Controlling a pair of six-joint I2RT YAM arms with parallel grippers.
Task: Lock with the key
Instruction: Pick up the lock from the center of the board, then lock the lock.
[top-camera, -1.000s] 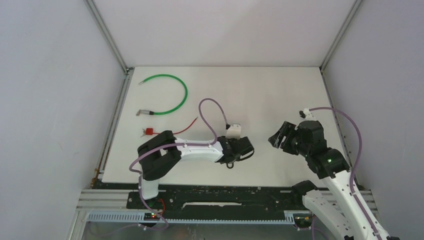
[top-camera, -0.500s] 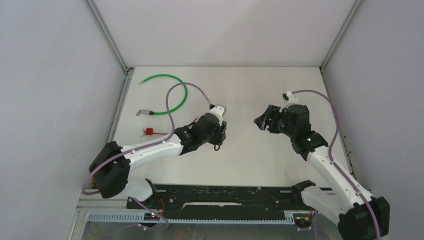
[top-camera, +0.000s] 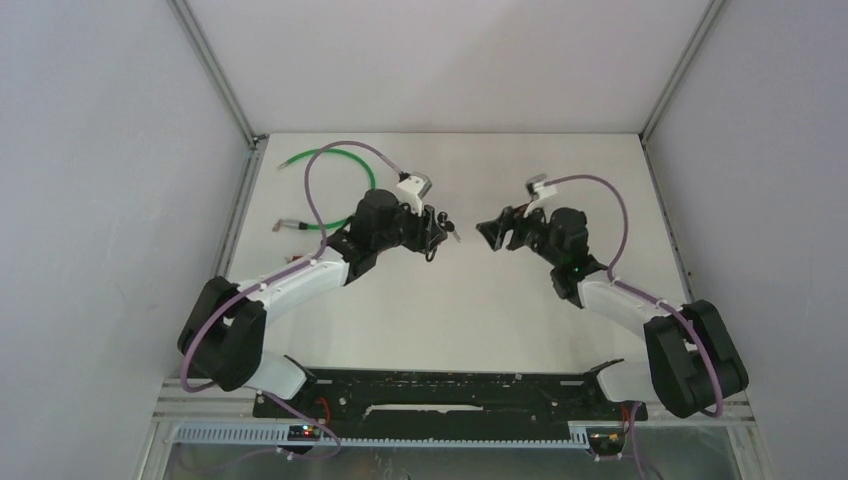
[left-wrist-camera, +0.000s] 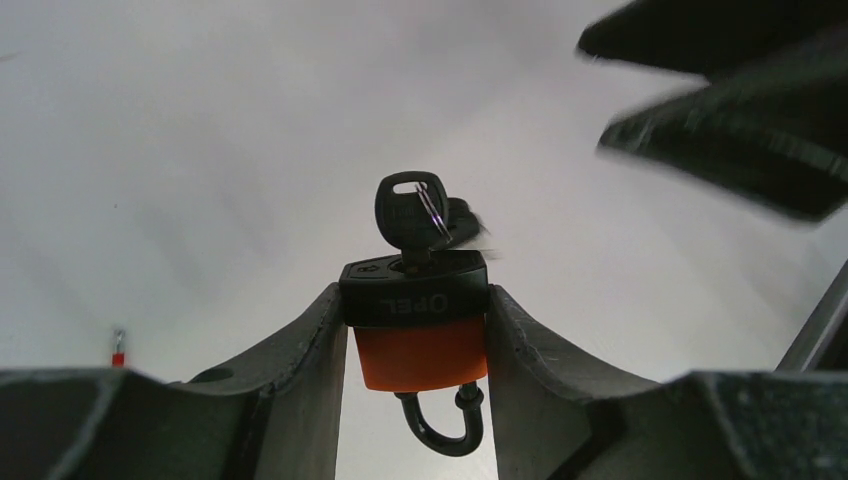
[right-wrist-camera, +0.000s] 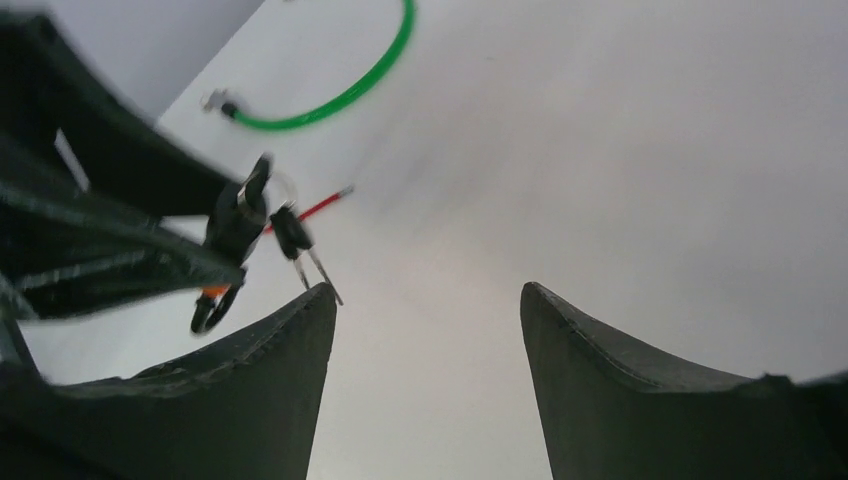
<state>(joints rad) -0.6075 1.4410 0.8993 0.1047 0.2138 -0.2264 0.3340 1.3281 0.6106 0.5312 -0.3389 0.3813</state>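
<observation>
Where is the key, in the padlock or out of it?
In: the key stands in the top of the padlock, only its head showing.

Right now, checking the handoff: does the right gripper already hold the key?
No, the right gripper is open and empty, while the key sits in the padlock held by the left gripper.

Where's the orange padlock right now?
In the left wrist view the padlock is clamped in the left pincer, key in its top; from above, central over the table, facing the open right pincer.
</observation>
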